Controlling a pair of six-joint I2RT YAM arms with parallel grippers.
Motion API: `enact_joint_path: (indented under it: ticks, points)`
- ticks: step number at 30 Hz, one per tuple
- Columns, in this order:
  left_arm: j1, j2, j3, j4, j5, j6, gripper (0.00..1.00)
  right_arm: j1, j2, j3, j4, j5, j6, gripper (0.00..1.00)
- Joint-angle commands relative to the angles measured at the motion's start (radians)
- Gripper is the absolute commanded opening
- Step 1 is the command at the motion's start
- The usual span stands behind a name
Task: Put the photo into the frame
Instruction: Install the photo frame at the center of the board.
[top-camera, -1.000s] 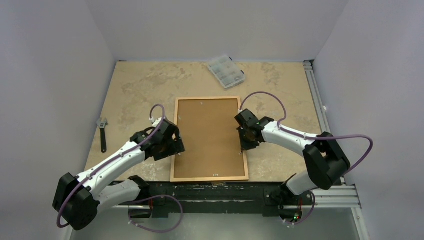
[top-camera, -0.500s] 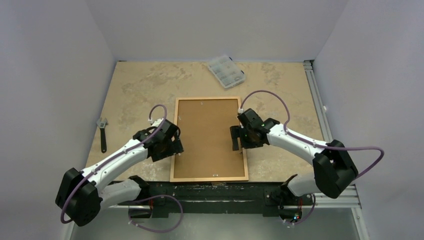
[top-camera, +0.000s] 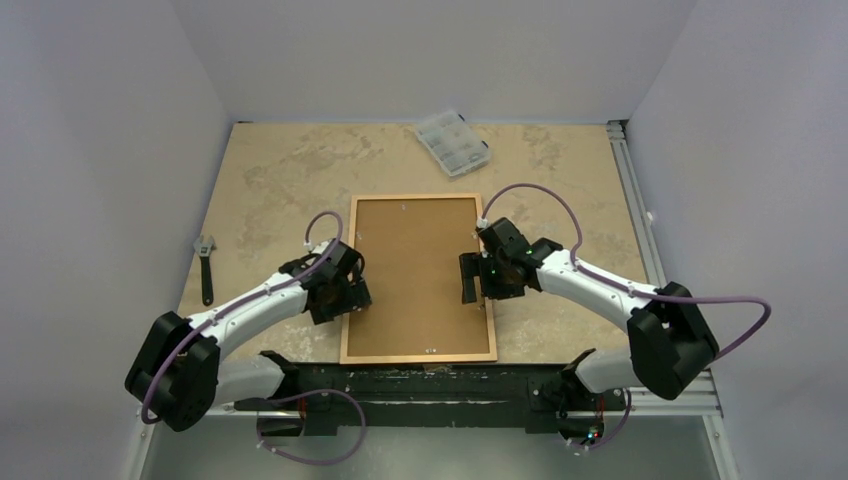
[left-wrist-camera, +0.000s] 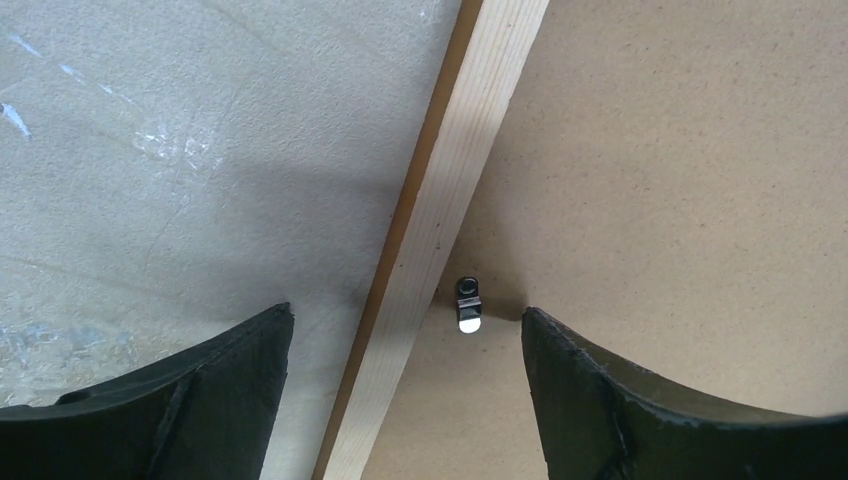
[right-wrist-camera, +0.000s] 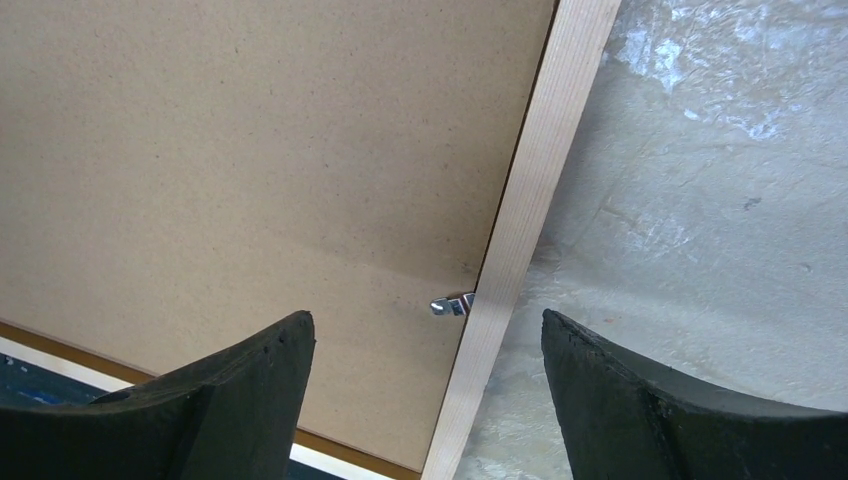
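open table (top-camera: 270, 170) flanks the frame (top-camera: 420, 356); probable wrench (top-camera: 205, 270) far left.

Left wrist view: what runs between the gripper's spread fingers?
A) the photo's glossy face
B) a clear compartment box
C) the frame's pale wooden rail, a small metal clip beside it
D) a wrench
C: the frame passes between the left gripper's open fingers, with the clip at its inner edge on the brown backing board.

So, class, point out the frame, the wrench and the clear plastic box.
frame (top-camera: 415, 197): top view, on its far rail.
wrench (top-camera: 206, 278): top view, on its handle.
clear plastic box (top-camera: 453, 141): top view, middle of its lid.
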Motion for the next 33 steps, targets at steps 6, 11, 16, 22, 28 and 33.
enact_joint_path:
  ticks: [6,11,16,22,28,33]
  points:
    - [0.006,0.036,0.001,0.040,-0.018,0.020,0.57,-0.005,0.021,-0.006,0.033,-0.028,0.003,0.81]
    - [0.006,0.060,-0.003,0.059,-0.009,0.033,0.37,-0.006,0.024,-0.005,0.034,-0.033,0.002,0.81]
    - [0.005,0.058,-0.008,0.077,0.007,0.043,0.14,-0.006,0.019,-0.009,0.033,-0.031,0.000,0.81]
    - [0.006,0.035,-0.017,0.088,0.017,0.050,0.00,-0.007,0.017,-0.006,0.032,-0.032,0.001,0.81]
    - [0.005,-0.018,-0.017,0.079,0.023,0.047,0.01,-0.008,0.011,-0.003,0.028,-0.027,0.000,0.81]
    - [0.010,-0.090,-0.019,0.076,0.042,0.043,0.49,-0.039,0.008,-0.003,0.033,-0.052,-0.001,0.83]
